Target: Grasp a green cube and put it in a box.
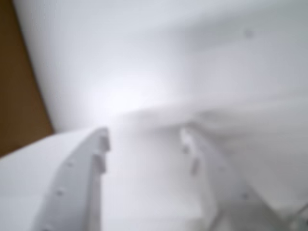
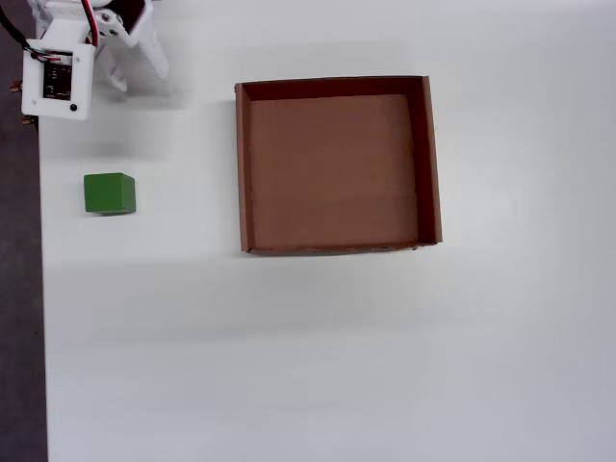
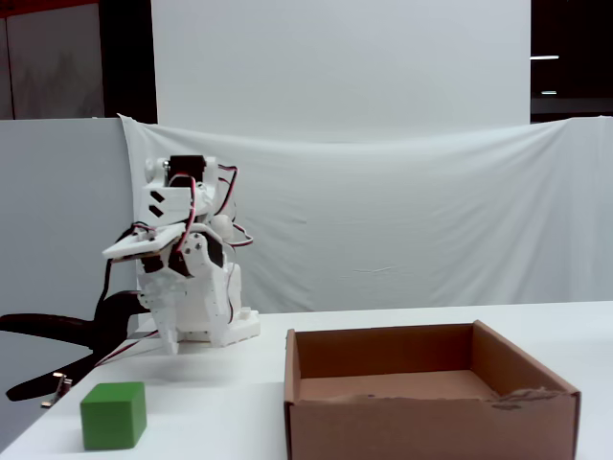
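The green cube (image 2: 110, 192) sits on the white table near its left edge in the overhead view, and at the front left in the fixed view (image 3: 113, 415). The box (image 2: 243, 164) is an open brown cardboard tray right of the cube, empty; in the fixed view it stands at the front right (image 3: 431, 426). My white gripper (image 2: 135, 69) is folded back at the arm's base in the top left corner, well behind the cube, pointing down (image 3: 170, 343). In the blurred wrist view its jaws (image 1: 144, 137) stand apart with nothing between them. The cube does not show there.
The table's left edge (image 2: 40, 289) runs close beside the cube. A black cable and clamp (image 3: 57, 331) lie off the table at the left. A white cloth backdrop (image 3: 383, 240) hangs behind. A blurred brown area (image 1: 19, 96) fills the wrist view's left edge.
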You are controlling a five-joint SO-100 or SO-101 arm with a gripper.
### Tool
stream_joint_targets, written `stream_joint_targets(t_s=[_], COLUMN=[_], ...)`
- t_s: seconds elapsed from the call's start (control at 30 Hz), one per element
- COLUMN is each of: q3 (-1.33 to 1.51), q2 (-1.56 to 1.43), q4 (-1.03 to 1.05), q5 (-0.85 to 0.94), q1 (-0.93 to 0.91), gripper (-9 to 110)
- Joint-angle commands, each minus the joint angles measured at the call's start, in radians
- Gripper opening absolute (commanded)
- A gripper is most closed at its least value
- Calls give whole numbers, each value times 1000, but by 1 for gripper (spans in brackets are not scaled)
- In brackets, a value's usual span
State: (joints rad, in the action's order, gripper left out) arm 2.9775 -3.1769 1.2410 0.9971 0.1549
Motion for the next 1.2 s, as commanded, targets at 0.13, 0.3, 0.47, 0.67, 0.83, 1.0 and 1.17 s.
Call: stream_joint_targets(t_s=[0.13, 0.3, 0.47, 0.67, 0.83, 1.0, 1.17], q3=[-5, -5, -5, -5, -5, -6, -25], q2=[-5, -5, -5, -5, -5, 35, 118], q4=[-5, -5, -5, -6, -6, -25, -147], q5=[-3, -3, -3, -3, -3, 0, 0], q1=[8, 8, 8, 55, 66, 51, 48], gripper=[20, 20, 23, 23, 22, 25, 33])
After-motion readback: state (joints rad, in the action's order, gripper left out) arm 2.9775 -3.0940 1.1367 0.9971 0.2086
